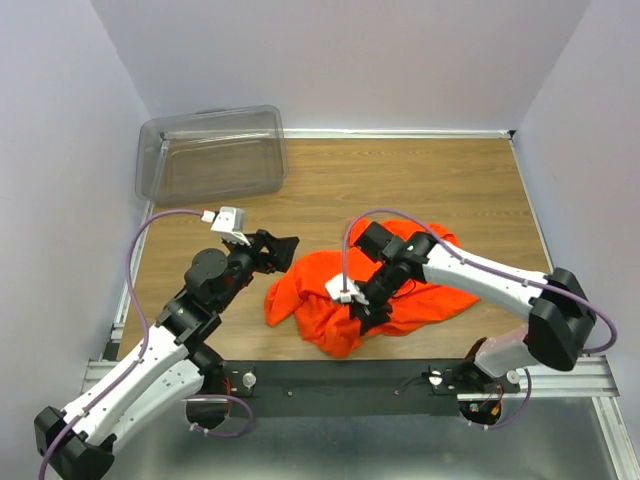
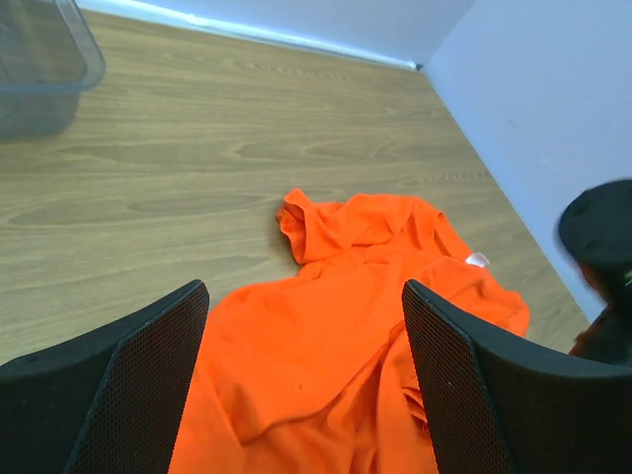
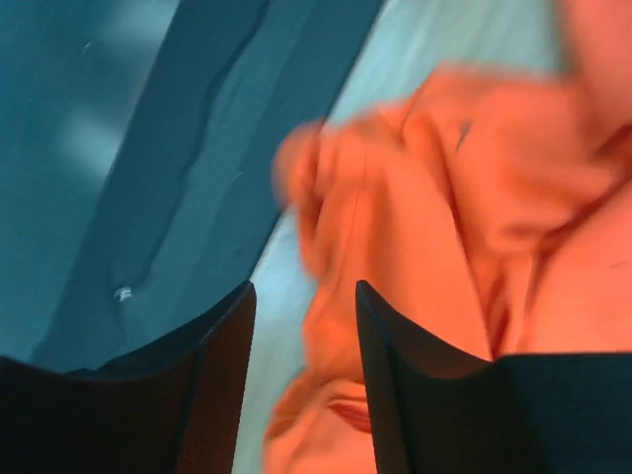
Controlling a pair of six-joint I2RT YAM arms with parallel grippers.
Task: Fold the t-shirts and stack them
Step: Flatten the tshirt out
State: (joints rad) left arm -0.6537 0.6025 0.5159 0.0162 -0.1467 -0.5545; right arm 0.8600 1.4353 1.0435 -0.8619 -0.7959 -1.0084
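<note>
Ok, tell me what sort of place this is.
Probably a robot lab test cell: a wooden tabletop boxed in by plain pale walls, a metal rail along its near edge, and a crumpled orange t-shirt.

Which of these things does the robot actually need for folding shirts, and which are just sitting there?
For the job: orange t-shirt, crumpled on the table; left gripper beside it; right gripper over it.

Just lying about: clear plastic bin, at the table's far left corner.
</note>
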